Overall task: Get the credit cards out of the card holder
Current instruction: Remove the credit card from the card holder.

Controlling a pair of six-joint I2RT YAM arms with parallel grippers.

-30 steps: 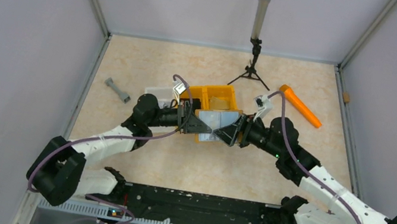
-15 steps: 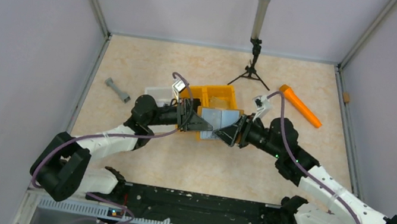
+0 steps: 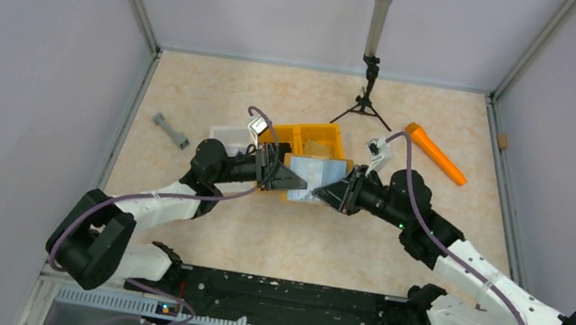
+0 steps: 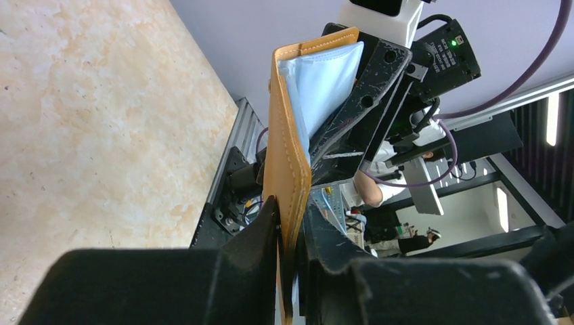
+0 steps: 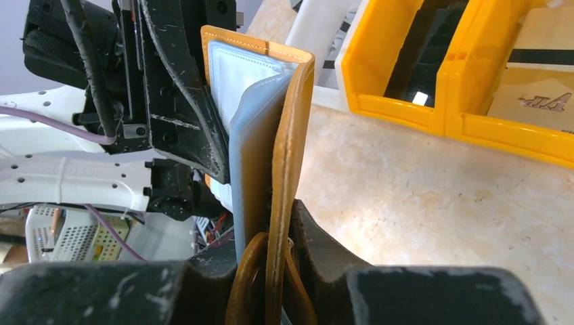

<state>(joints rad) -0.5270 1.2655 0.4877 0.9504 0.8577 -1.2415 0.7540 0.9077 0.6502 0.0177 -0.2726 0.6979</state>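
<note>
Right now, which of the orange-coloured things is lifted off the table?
The tan card holder: both arms' jaws pinch it, open, above the table. The brighter orange bins and the orange stick rest on the table untouched.

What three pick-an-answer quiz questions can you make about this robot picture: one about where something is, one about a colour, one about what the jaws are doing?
1. Where is the card holder?
A. lying flat
B. held up between the two sets of jaws
C. inside a bin
2. What colour is the stick lying on the table at the far right?
A. green
B. blue
C. orange
3. What are both sets of jaws doing?
A. shut on the card holder
B. wide open
C. gripping the stick

Answers:
1 B: both wrist views show it pinched at each end.
2 C: the top view shows it orange.
3 A: each wrist view shows jaws closed on a tan flap.
</note>
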